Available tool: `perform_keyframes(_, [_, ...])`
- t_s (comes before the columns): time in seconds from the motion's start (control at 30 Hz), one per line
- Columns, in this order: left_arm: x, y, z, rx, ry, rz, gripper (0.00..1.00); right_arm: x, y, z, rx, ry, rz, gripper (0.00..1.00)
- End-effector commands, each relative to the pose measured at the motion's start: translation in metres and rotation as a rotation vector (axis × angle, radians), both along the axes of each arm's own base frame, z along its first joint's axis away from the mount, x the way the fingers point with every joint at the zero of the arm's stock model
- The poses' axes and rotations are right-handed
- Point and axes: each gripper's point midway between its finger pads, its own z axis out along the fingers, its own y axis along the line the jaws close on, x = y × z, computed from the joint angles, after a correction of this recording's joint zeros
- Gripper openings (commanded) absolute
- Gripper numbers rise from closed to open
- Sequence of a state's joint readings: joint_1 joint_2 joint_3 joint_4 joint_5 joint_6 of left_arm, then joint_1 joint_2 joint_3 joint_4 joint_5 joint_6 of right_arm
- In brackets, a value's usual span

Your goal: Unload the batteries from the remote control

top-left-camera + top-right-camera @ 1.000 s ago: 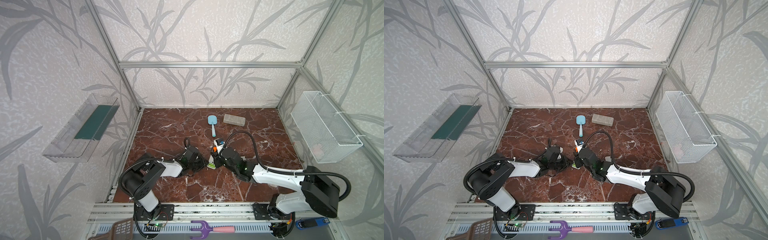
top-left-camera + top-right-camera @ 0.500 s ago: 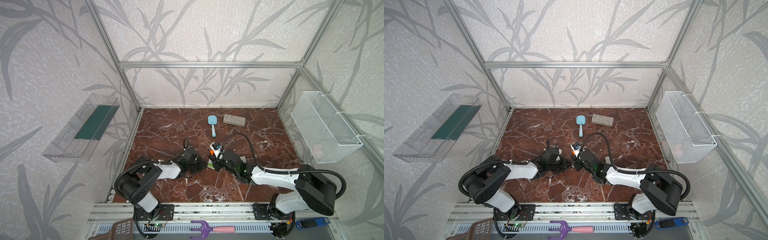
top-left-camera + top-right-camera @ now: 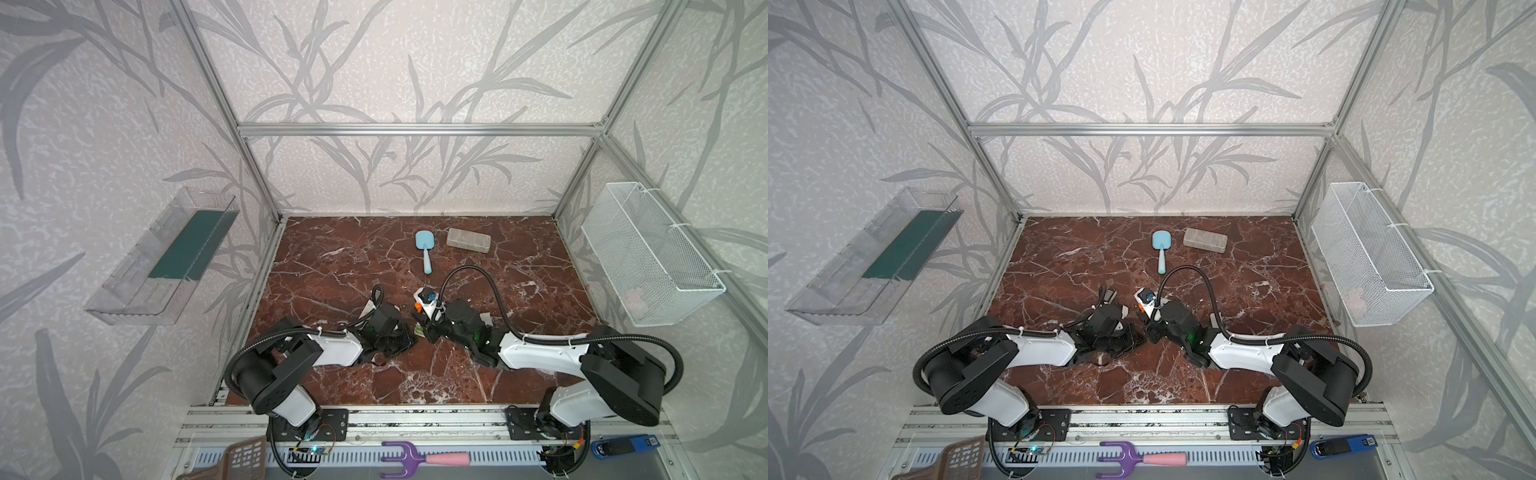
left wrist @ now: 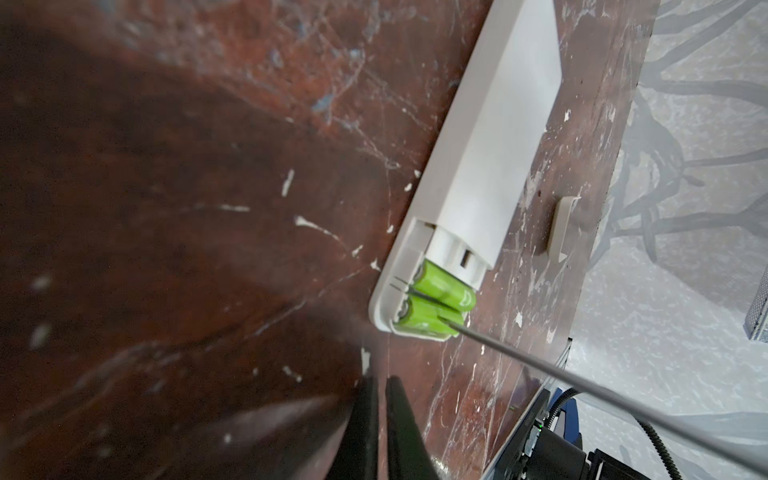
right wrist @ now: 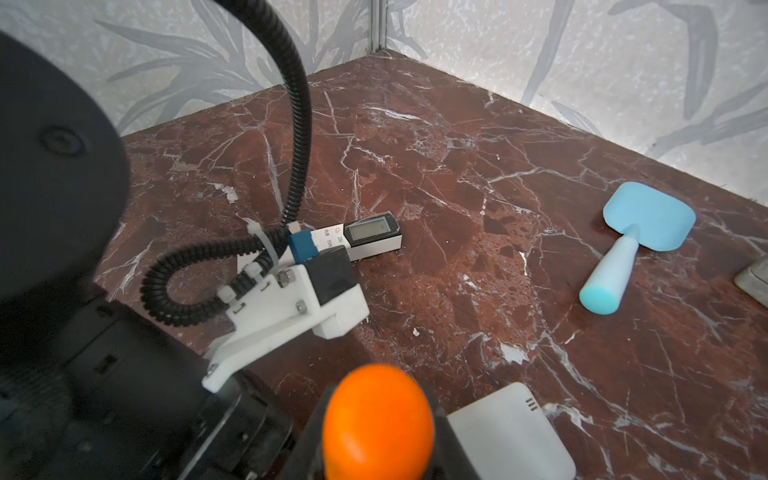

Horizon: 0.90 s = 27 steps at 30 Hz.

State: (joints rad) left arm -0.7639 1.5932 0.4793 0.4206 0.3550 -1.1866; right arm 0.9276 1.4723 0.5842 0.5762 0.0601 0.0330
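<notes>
Marble surface (image 3: 332,266): white remote (image 4: 490,166) lies back-up, battery bay open at end facing left gripper (image 4: 382,399). Left gripper pinched closed, empty, just short of that end, not touching. Right gripper (image 5: 378,451) clamps screwdriver (image 5: 376,411) handle. Shaft tip is over the outer of two batteries (image 4: 436,299), both seated, apparently crosswise to remote. Prying likely falls to right arm.

Two small lime-green cylindrical batteries (image 4: 442,289). Two remotes: one long white plastic remote (image 4: 478,166), one slim white remote with a grey screen (image 5: 370,235). One orange-handled screwdriver (image 5: 376,419), one light-blue plastic spatula (image 3: 424,249), one grey rectangular block (image 3: 468,241), one white wire basket (image 3: 648,257), one clear plastic wall tray (image 3: 124,303).
</notes>
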Motion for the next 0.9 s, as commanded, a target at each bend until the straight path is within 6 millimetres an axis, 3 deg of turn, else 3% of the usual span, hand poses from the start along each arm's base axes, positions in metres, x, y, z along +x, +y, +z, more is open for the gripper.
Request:
perform_keyframes(0.0, [0.003, -0.008, -0.002, -0.054, 0.008, 0.02, 0.1, -0.004, -0.001, -0.01, -0.012, 0.007, 0.028, 0.0])
perform_keyframes(0.43, [0.025, -0.003, -0.022, 0.006, 0.02, 0.092, 0.07, 0.008, -0.021, -0.014, -0.027, 0.0, -0.023, 0.0])
perform_keyframes(0.67, [0.059, 0.009, -0.017, 0.033, -0.008, 0.114, 0.07, 0.025, -0.029, -0.014, 0.001, 0.069, -0.078, 0.0])
perform_keyframes(0.87, [0.075, 0.012, -0.017, 0.038, -0.015, 0.113, 0.07, 0.043, -0.031, -0.016, 0.04, 0.143, -0.1, 0.0])
